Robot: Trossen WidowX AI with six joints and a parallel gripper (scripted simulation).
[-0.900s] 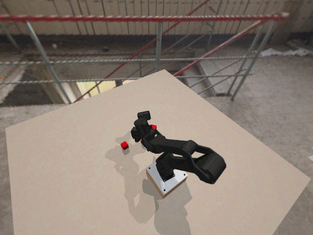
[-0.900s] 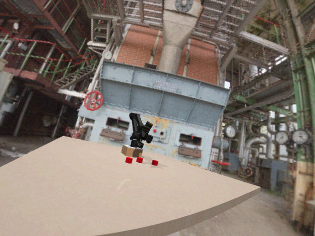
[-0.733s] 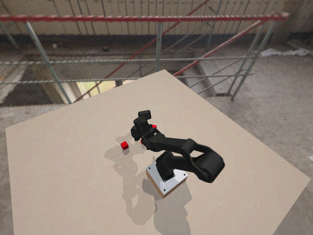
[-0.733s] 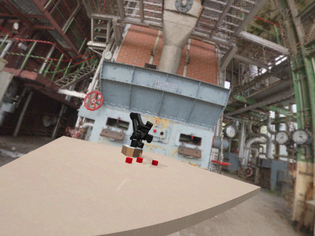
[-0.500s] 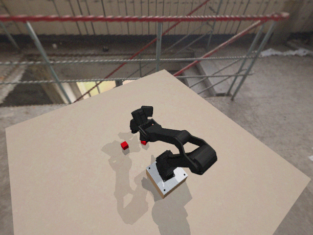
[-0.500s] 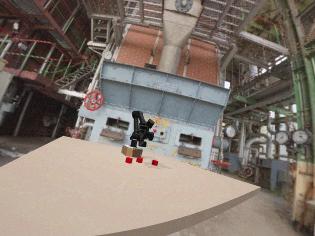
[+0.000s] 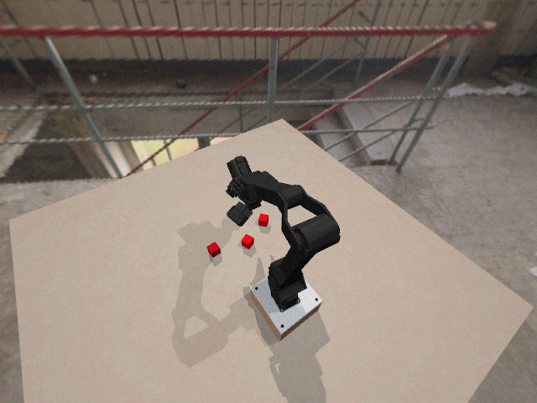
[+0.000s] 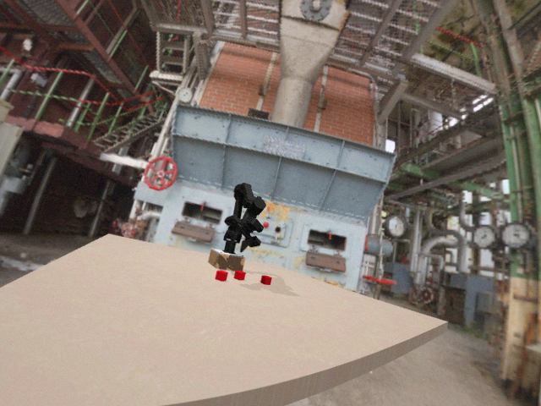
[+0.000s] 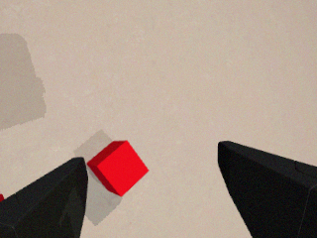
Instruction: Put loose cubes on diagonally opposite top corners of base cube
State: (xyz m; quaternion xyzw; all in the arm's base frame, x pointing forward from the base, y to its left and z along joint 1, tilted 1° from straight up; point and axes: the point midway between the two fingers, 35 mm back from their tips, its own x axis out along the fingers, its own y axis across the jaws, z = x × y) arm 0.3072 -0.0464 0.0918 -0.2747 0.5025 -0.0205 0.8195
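Note:
Three like red cubes lie apart on the beige table (image 7: pixel 108 281) (image 8: pixel 131 327): one (image 7: pixel 263 219) close to the gripper, one (image 7: pixel 247 241) in the middle, one (image 7: pixel 213 248) farthest left. In the exterior view they stand in a row as the left cube (image 8: pixel 221 275), the middle cube (image 8: pixel 239 274) and the right cube (image 8: pixel 265 279). I cannot tell which is the fixed base. My gripper (image 7: pixel 239 213) (image 8: pixel 251 241) (image 9: pixel 153 161) hangs above the table, open and empty. In the wrist view one cube (image 9: pixel 119 167) lies on the table below, near the left finger.
The arm's base plate (image 7: pixel 284 312) (image 8: pixel 226 259) stands on the table just behind the cubes. The table edges drop off to a floor all around. A sliver of another cube shows at the left edge of the wrist view.

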